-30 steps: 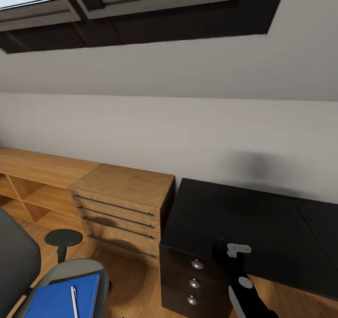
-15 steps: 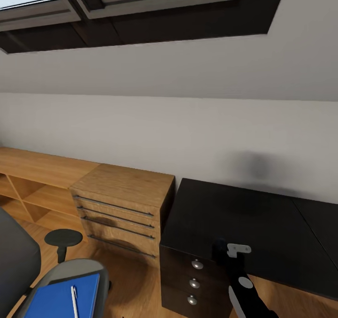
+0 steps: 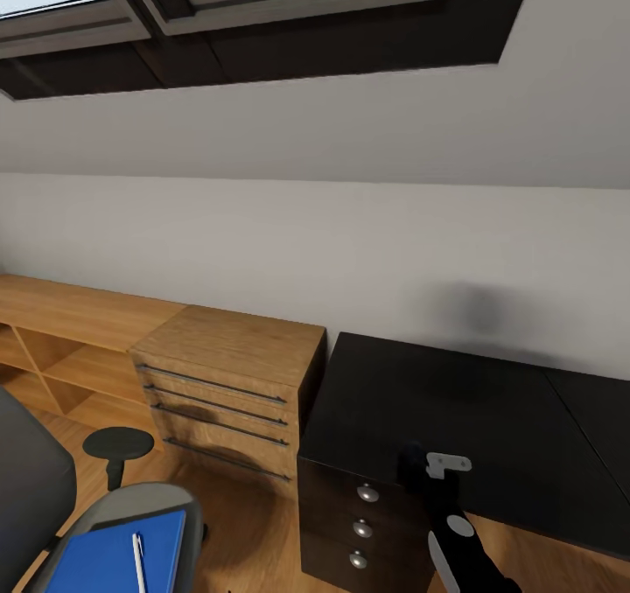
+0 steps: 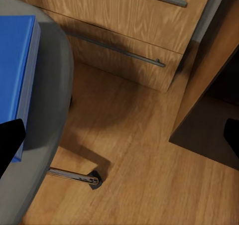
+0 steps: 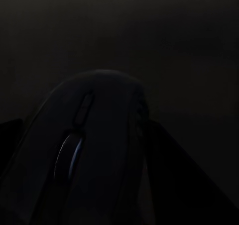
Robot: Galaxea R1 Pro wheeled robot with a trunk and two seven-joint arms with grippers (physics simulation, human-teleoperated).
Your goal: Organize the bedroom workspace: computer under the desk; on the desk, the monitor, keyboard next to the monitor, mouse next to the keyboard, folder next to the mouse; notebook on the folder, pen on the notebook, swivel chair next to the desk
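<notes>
Black desk [image 3: 490,418] fills the right of the head view, its top bare apart from our right arm, which reaches up from the near edge. Our right gripper [image 3: 418,470] sits low over the near part of the desk top, just above the three drawers with round silver knobs [image 3: 367,492]. To the left of the desk, touching or nearly touching it, stands a light wooden cabinet [image 3: 227,383] with long bar handles, and a low wooden shelf unit [image 3: 61,331] runs further left along the white wall. At the near left corner we list the swivel chair [image 3: 131,505] with its grey seat and black armrest [image 3: 118,444]; a blue folder [image 3: 114,554] lies flat on the seat, and a pen [image 3: 138,558] lies on the folder.

Left wrist view: the folder [image 4: 15,70] lies on the chair's grey seat [image 4: 50,110], above the wooden floor [image 4: 144,170]. A chrome leg of the chair base [image 4: 72,174] shows under the seat, and the cabinet's drawer fronts [image 4: 134,31] stand beyond. Two dark fingertips [image 4: 10,138] show at opposite edges of this picture, set wide apart with nothing between them.

Right wrist view: very dark. The mouse [image 5: 94,150] lies close before the camera on the desk top [image 5: 149,31]. Dark finger shapes flank it, but we cannot tell whether they grip it.
</notes>
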